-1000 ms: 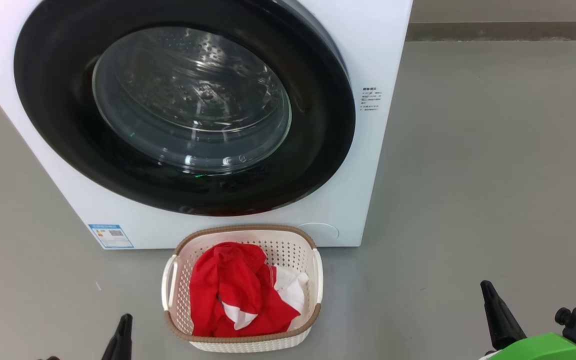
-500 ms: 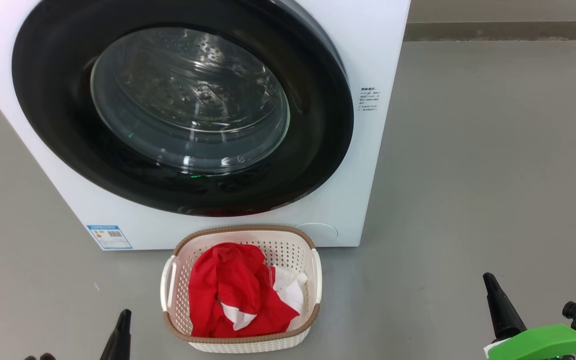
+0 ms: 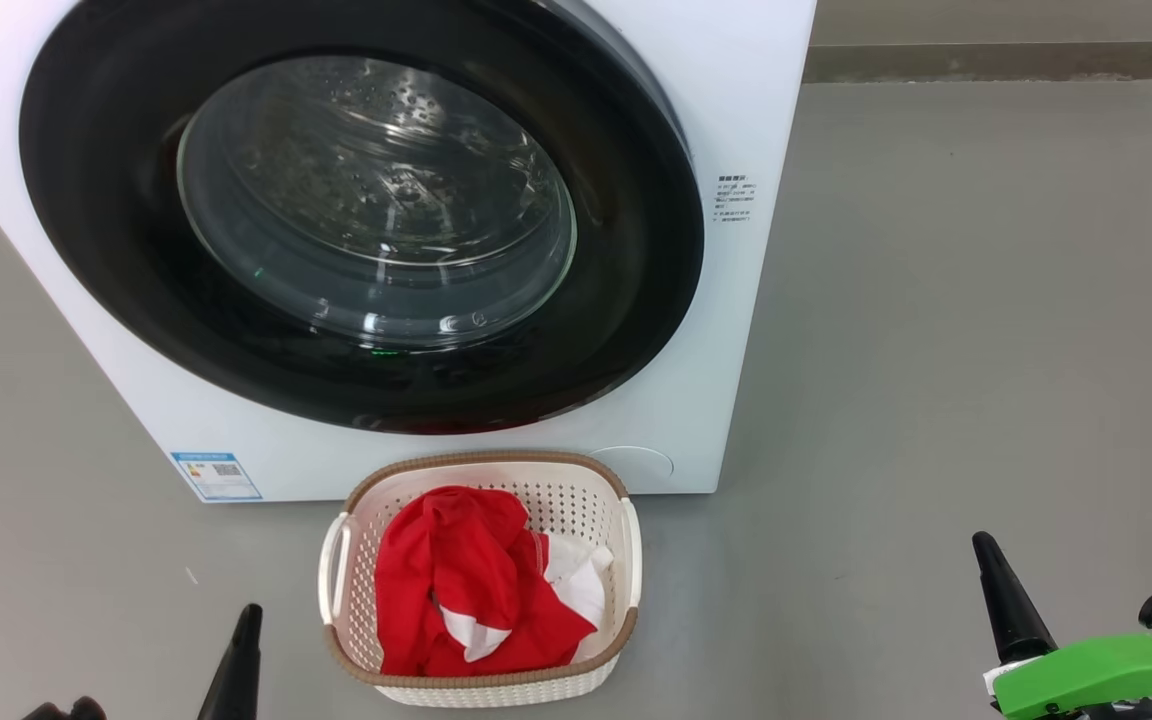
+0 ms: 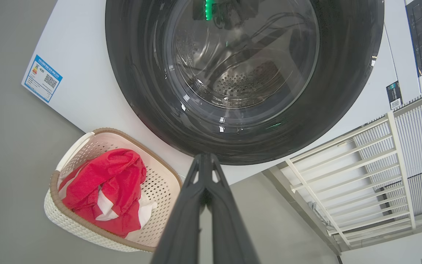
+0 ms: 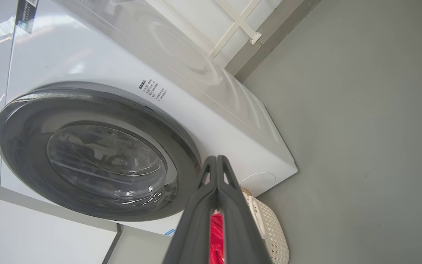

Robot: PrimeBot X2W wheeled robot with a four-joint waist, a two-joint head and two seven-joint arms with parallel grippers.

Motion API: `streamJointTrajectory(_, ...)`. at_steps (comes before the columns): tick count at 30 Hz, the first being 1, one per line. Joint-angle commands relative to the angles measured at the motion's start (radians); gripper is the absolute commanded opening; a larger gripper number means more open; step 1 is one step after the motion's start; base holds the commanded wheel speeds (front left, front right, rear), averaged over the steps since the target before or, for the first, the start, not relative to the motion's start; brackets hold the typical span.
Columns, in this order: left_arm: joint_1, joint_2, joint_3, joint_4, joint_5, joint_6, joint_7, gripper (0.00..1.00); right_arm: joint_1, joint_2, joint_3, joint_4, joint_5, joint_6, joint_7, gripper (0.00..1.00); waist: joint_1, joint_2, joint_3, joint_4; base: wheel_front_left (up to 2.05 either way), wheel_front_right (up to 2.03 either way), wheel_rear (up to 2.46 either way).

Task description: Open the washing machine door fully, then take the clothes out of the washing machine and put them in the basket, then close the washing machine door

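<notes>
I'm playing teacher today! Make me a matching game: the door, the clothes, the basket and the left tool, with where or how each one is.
1 washing machine door
2 clothes
3 basket
4 left tool

A heaped in the basket
B standing on the floor
C pinched shut, empty
D closed on the washing machine

Pairs: 1-D, 2-A, 3-B, 4-C

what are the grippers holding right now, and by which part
Nothing is held. The left gripper and the right gripper are both shut on nothing; the clothes lie in the basket.
</notes>
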Motion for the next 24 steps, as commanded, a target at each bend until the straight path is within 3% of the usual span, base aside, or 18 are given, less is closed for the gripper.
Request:
streamJointTrajectory(1, -0.049, 0.009, 0.030, -0.019, -0.037, -0.004, 0.009, 0.00, -0.048, -0.009, 0.001, -0.030, 0.035, -0.001, 0.012, 0.00, -0.0001, 0.0000, 0.000, -0.001, 0.00, 0.00, 0.00)
streamJointTrajectory(24, -0.083, -0.008, 0.055, -0.010, -0.256, -0.005, 0.073, 0.00, -0.078, -0.002, -0.023, -0.043, 0.241, -0.001, 0.077, 0.00, -0.0001, 0.0000, -0.001, -0.007, 0.00, 0.00, 0.00)
